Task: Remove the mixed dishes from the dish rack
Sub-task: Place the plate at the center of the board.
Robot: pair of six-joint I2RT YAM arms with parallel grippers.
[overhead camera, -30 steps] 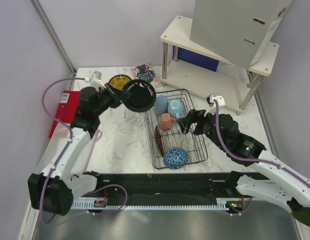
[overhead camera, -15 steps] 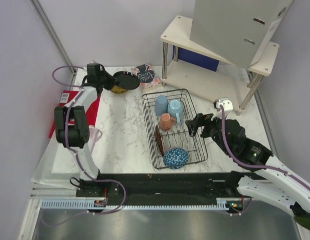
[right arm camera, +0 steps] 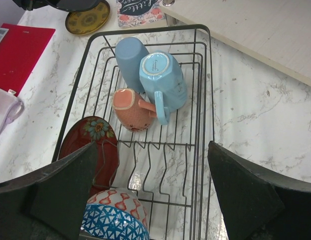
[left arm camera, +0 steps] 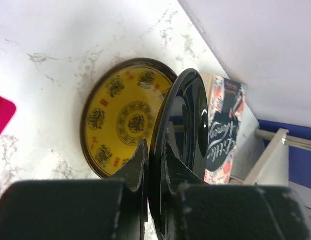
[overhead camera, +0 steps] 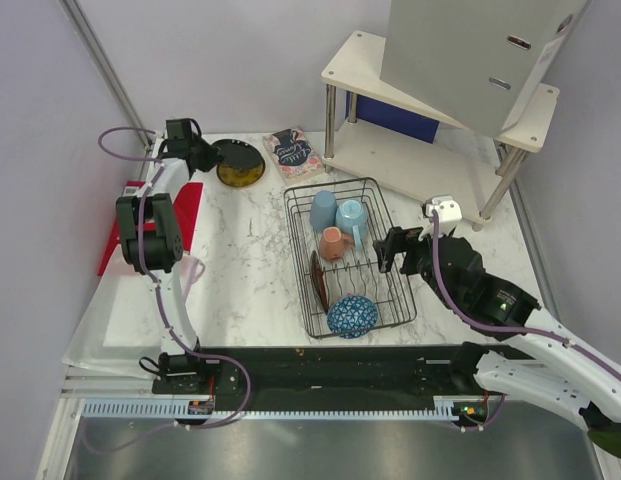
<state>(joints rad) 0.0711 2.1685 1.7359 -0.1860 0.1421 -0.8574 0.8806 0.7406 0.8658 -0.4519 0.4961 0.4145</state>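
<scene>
Looking from the near edge, I saw the dish rack [overhead camera: 395,292] mid-table. At its near end sat the blue-and-white bowl [overhead camera: 352,316], with the dark red-brown plate [overhead camera: 317,282] standing on edge just beyond, on the left. Farther in lay the salmon-pink mug [overhead camera: 335,243], then two light-blue cups [overhead camera: 324,210] side by side at the far end. The right gripper [right arm camera: 151,150] hung released, fingers wide apart, by the rack's right side, holding nothing. At the far left, the left gripper [left arm camera: 154,150] was clenched on the black plate [left arm camera: 183,125], tilted on edge over the flat yellowish plate [left arm camera: 122,120]; I could not tell whether they touched. A booklet [left arm camera: 223,130] lay just right.
</scene>
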